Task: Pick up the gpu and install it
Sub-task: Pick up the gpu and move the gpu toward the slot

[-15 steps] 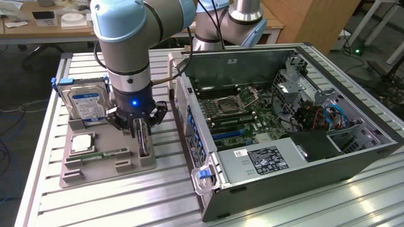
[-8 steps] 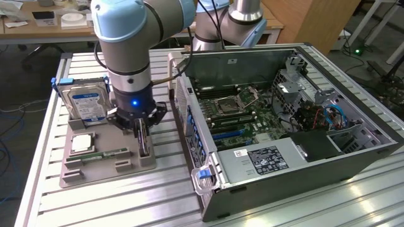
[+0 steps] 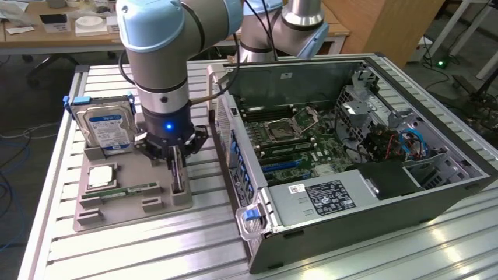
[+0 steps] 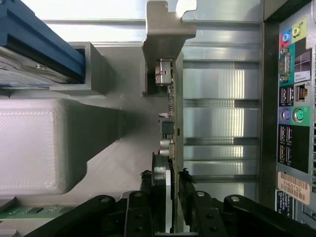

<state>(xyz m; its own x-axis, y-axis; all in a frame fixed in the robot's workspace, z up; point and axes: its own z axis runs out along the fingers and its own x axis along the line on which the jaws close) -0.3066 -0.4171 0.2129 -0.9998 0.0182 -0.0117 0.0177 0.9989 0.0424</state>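
Gripper [image 4: 168,181] is down on the gpu [image 4: 174,111]. The card stands on edge in its slot in the grey holder [image 3: 132,214] on the surface [image 3: 155,254], just beside the open pc case [image 3: 374,192]. We read the jaws as narrowed onto the card, one pad each side, and the card looks seated. Risks, in our judgement: only a thin edge is pinched, so the card could pivot or slip. A skewed pull could jam the bracket [image 4: 165,29] in the holder or drag the holder along.

Thin gpu [image 4: 176,118] upright on edge; silver-grey metal end
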